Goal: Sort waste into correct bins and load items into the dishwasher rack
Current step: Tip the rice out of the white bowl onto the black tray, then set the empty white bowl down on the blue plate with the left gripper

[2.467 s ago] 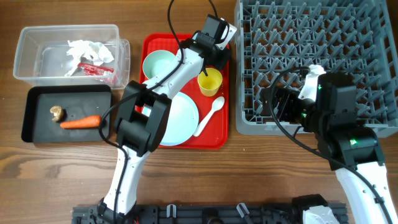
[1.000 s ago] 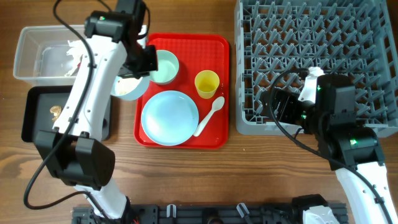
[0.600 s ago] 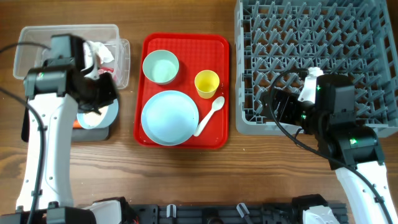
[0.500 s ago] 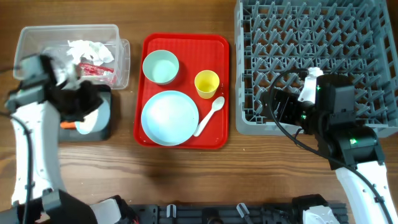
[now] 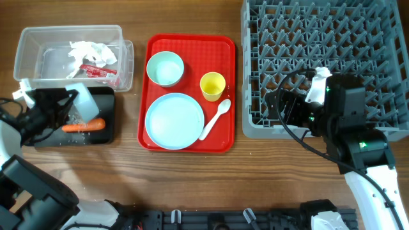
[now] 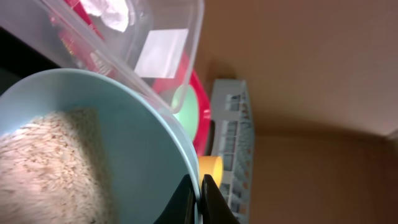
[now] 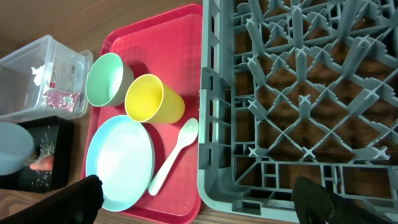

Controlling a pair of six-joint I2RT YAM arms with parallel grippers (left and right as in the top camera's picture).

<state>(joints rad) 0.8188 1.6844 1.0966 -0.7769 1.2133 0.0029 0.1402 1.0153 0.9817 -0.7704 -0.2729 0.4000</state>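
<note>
My left gripper (image 5: 66, 102) is shut on the rim of a pale bowl (image 5: 80, 104) and holds it tilted over the black tray (image 5: 38, 137). In the left wrist view the jaws (image 6: 198, 194) pinch the bowl's rim (image 6: 124, 143), and white rice (image 6: 43, 162) lies inside. An orange carrot (image 5: 83, 126) lies in the black tray. The clear tub (image 5: 32, 54) holds white tissue (image 5: 89, 50) and a red wrapper (image 5: 97, 70). My right gripper (image 7: 202, 204) is open and empty at the grey rack's (image 5: 332, 57) front left corner.
The flat red tray (image 5: 227, 137) carries the second pale bowl (image 5: 165, 68), a yellow cup (image 5: 213, 85), a light blue plate (image 5: 174, 121) and a white spoon (image 5: 214, 119). The right arm (image 5: 339, 121) hangs over the rack's front edge. Bare wooden table (image 5: 204, 179) lies in front.
My left arm has carried the bowl from the red tray leftward to the black tray and tilted it. The right arm has not moved.
</note>
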